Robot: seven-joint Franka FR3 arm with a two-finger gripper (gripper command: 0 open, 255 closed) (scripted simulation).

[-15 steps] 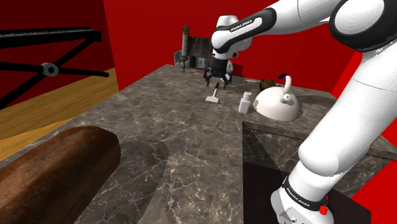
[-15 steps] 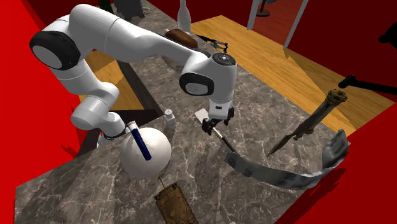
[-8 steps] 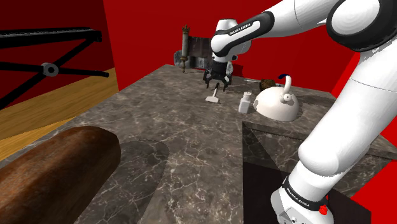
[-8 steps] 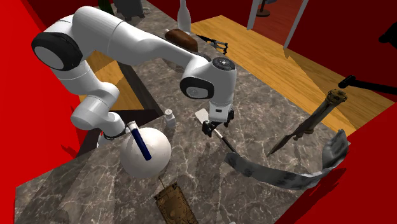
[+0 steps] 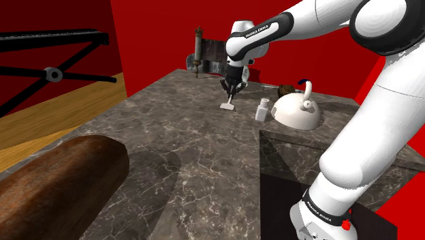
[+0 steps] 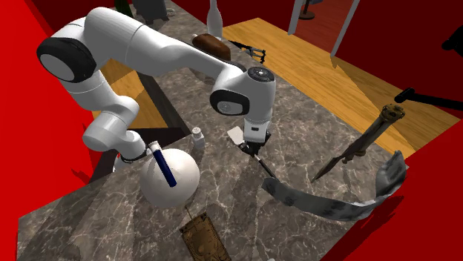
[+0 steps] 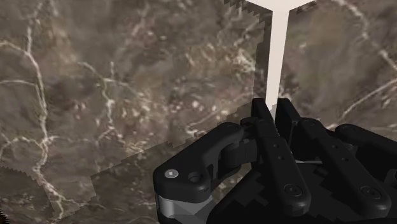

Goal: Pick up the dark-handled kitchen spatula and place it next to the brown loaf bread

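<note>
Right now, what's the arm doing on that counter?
The white arm's gripper is down on the spatula, which lies on the marble counter beside a small white bottle and a white kettle. In the wrist view the fingers clasp its pale shaft. The blade looks to be resting on the counter, so it is not yet lifted. The brown loaf sits at the counter's other end, nearest the shoulder camera.

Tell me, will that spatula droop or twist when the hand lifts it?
Probably no droop: the spatula has a straight, rigid-looking shaft. Likely light, being so thin. It could swivel, since the hand pinches one narrow spot, with blade and handle sticking out either side.
</note>
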